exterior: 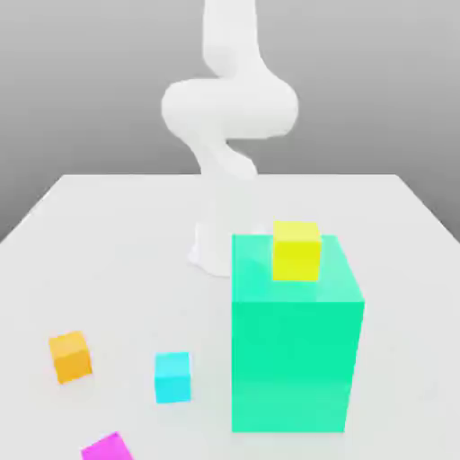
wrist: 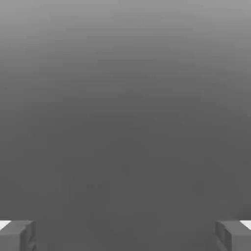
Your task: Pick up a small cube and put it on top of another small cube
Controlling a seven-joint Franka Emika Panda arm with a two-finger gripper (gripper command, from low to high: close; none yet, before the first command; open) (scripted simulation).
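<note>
Several small cubes rest on the white table (exterior: 117, 234). An orange cube (exterior: 70, 356) lies toward the exterior view's left, a cyan cube (exterior: 172, 376) a little to its right, and a magenta cube (exterior: 109, 447) is cut off by the front edge. On top of a tall green block (exterior: 295, 359) sits a yellow cube (exterior: 296, 250). My gripper (wrist: 125, 236) is open, its grey fingertips (wrist: 17, 235) far apart with nothing between them, facing a plain grey background. The white arm (exterior: 229, 108) rises behind the green block.
The tall green block stands right of centre and towers over the loose cubes. The arm's base (exterior: 211, 252) stands just behind the block's left corner. Bare table stretches along the exterior view's left and far right.
</note>
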